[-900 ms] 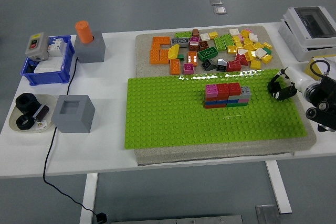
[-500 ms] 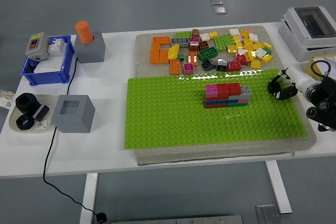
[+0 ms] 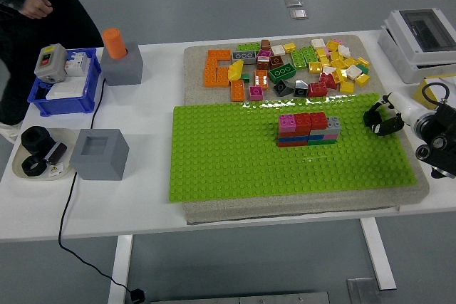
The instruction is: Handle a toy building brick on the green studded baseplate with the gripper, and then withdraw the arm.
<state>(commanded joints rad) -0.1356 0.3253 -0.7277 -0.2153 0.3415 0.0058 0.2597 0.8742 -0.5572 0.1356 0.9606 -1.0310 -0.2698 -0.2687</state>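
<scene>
Now, at far left, a person [image 3: 28, 26] in dark clothes is standing by the table's [image 3: 149, 197] corner, one hand [image 3: 35, 8] hanging loose above a blue bin [image 3: 63, 94]. Two grey blocks [image 3: 100, 153] are sitting near it, one carrying an orange peg [image 3: 112, 42]. Mid-table, the green baseplate [image 3: 235, 154] is bearing a brick stack [image 3: 308, 129] of pink, red, grey, blue and green, with loose bricks [image 3: 285, 69] lying behind the plate. At the right edge I am holding my right hand [image 3: 381, 117] just over the baseplate's edge, fingers curled on nothing, well apart from the stack.
</scene>
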